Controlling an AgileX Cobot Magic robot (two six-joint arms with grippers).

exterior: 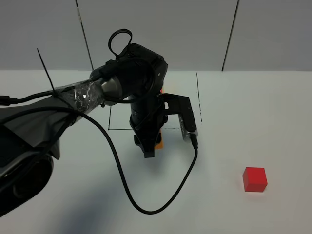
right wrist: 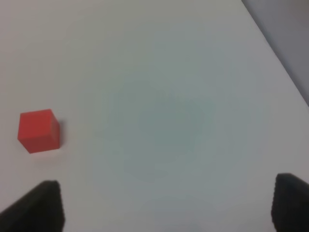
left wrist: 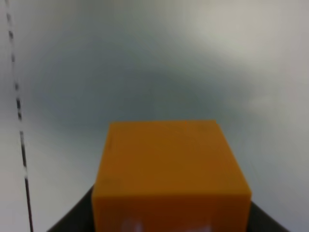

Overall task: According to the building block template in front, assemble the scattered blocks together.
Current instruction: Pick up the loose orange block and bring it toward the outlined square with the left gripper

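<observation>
My left gripper (exterior: pixel 148 147) reaches down over the middle of the table, shut on the orange cube (exterior: pixel 159 142), just in front of the drawn black square (exterior: pixel 198 100). In the left wrist view the orange cube (left wrist: pixel 171 174) fills the lower middle between the dark fingers (left wrist: pixel 72 223). My left arm covers most of the building block template inside the square. The red cube (exterior: pixel 255 179) lies alone at the front right. In the right wrist view my right gripper (right wrist: pixel 169 198) stands open above the table, with the red cube (right wrist: pixel 38 130) ahead of one fingertip (right wrist: pixel 43 205) and apart from it.
A black cable (exterior: pixel 146 207) loops from the left arm across the table in front of the gripper. A dashed black line (left wrist: pixel 19 121) runs along the table beside the held cube. The white table ends at a grey back wall (exterior: pixel 195 29).
</observation>
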